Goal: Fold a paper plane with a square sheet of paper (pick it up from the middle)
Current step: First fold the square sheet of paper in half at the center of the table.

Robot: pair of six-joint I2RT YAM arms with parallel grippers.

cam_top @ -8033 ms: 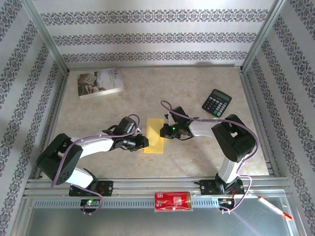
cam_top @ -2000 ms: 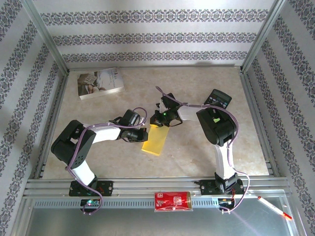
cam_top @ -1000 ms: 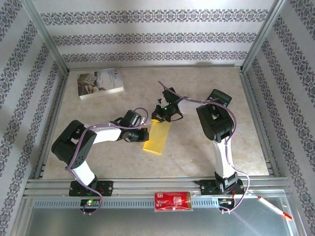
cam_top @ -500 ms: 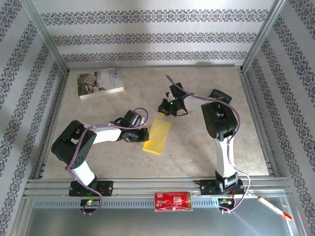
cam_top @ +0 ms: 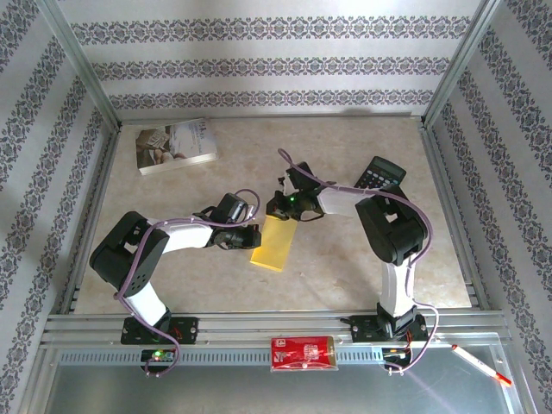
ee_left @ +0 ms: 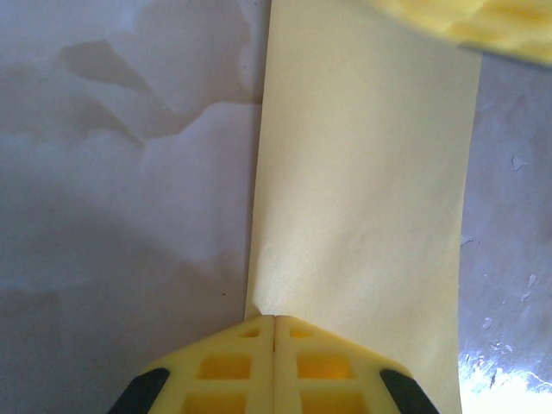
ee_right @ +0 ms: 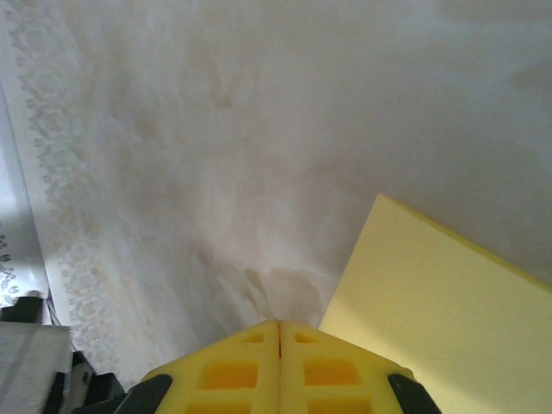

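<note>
Top view: yellow folded paper strip, the square sheet of paper (cam_top: 276, 244) doubled into a long rectangle. It lies flat near the middle of the pale marbled bench (cam_top: 345, 267), long axis slightly slanted.

Left gripper (cam_top: 253, 239): at the strip's left long edge, arm low over the bench. Left wrist view: left gripper (ee_left: 274, 320) pressed together with no gap, tips at the near left corner of the strip (ee_left: 362, 190). Cannot tell whether any paper is caught between them. The strip looks flat on the bench here.

Right gripper (cam_top: 278, 207): at the strip's far end. Right wrist view: right gripper (ee_right: 280, 325) pressed together and holding nothing, tips over bare bench just beside a corner of the yellow paper (ee_right: 440, 310).

Elsewhere: white printed book (cam_top: 175, 145) at far left. Black calculator (cam_top: 379, 173) far right, partly behind the right arm. Red packet (cam_top: 302, 353) on the near rail between the arm bases.
</note>
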